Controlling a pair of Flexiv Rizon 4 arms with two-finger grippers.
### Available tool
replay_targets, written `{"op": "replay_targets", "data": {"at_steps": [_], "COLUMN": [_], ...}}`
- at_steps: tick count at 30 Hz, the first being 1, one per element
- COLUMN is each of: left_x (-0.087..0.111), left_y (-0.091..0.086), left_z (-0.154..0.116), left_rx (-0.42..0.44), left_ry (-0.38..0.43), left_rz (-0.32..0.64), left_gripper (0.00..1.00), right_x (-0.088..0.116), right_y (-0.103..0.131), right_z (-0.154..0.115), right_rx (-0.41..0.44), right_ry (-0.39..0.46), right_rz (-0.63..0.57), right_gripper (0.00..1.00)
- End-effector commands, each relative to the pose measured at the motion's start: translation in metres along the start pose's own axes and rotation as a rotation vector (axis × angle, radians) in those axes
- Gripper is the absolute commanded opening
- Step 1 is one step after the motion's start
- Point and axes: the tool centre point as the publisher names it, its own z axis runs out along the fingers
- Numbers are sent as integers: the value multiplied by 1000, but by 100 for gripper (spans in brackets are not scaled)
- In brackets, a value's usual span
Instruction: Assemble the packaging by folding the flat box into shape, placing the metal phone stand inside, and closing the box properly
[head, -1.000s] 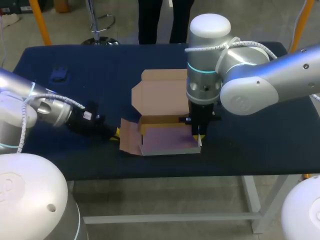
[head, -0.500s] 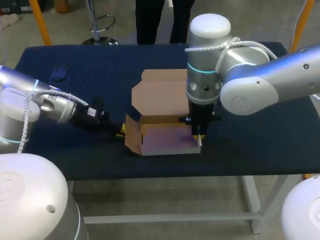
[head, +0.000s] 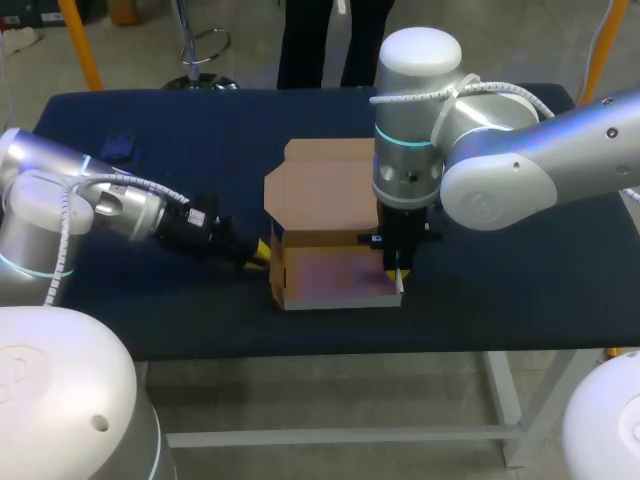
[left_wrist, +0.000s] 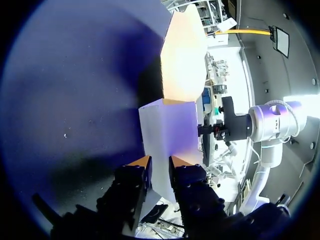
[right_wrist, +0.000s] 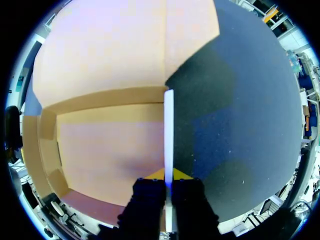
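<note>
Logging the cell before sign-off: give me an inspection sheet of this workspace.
Surface: dark blue table.
Job's things: cardboard box part-folded, nothing inside; lid open, laid back.
Clutter: small dark object near the far left corner, apart from the box.
Grippers: left gripper at the box's left side flap, grip unclear; right gripper shut on the box's right wall.
Cables: white coiled cable on left arm, another on right arm; none on the table.
Surroundings: nothing seen reaching over the table.

Left arm (head: 120, 205) held low, gripper (head: 262, 250) opening at flap (left_wrist: 167, 130). Right arm (head: 500, 150) pointed down, gripper (head: 398, 274) clamped on wall (right_wrist: 169, 120).
</note>
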Motion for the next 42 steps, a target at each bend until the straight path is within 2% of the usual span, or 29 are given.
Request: {"op": "replay_targets", "data": {"at_steps": [1,15,21,28,42], "left_x": [-1,2,12,20,25], "left_y": [0,0,1,4,9], "left_z": [2,1,7,11,22], "left_rx": [17,55,56,104,104], "left_ry": [22,95,88,13,-158], "left_rz": [-7,-39,-28,-32,-56], "left_gripper": [31,42,41,40,45], "right_x": [1,1,1,1,1], "right_y": [1,1,1,1,1], "right_z": [0,0,0,0,0], "right_rx": [3,3,3,3,3], "right_ry": [-2,-2,-2,-2,-2], "right_rz": [-1,-1,-1,-1,-1], "right_gripper": [0,0,0,0,0]}}
